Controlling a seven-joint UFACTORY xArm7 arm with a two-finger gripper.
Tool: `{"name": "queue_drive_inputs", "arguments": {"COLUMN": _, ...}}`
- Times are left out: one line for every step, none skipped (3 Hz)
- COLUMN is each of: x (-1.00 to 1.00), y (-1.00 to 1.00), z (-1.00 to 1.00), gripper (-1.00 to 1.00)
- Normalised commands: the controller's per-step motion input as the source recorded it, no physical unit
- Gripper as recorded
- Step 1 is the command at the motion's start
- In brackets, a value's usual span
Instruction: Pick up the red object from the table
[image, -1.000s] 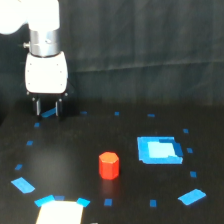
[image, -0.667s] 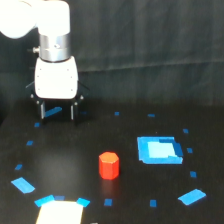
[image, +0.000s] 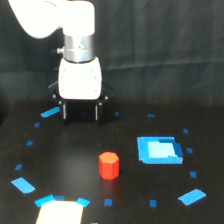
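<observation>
Exterior view, nearest edge first: a pale rectangle (image: 59, 212) lies at the front of the black surface (image: 70, 165), with blue tape pieces (image: 23, 185) scattered around it, all well in front of the claw. Next back, the red object (image: 109, 165) stands upright on the surface, in front of the claw and a little toward the exterior view's right of it, well apart from both fingers and untouched. Just beyond it toward the exterior view's right is the larger blue square (image: 158, 149), near the block but not touching. Farthest back, the claw (image: 81, 111) hangs with its two dark fingers (image: 64, 111) spread apart and nothing between them. The pickup has not begun; my judgement is that the approach is the step in hand. What could go wrong: the block is short and stubby, so a descent that is off-centre could let one finger land on its top or nudge it aside, and closing too high could squeeze it out of the grip.
</observation>
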Motion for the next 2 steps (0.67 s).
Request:
{"name": "queue_drive_inputs", "arguments": {"x": 1.00, "y": 0.00, "z": -0.87, "gripper": 1.00}}
{"name": "queue_drive_inputs", "arguments": {"x": 0.06, "y": -1.00, "z": -1.00, "gripper": -0.60}}
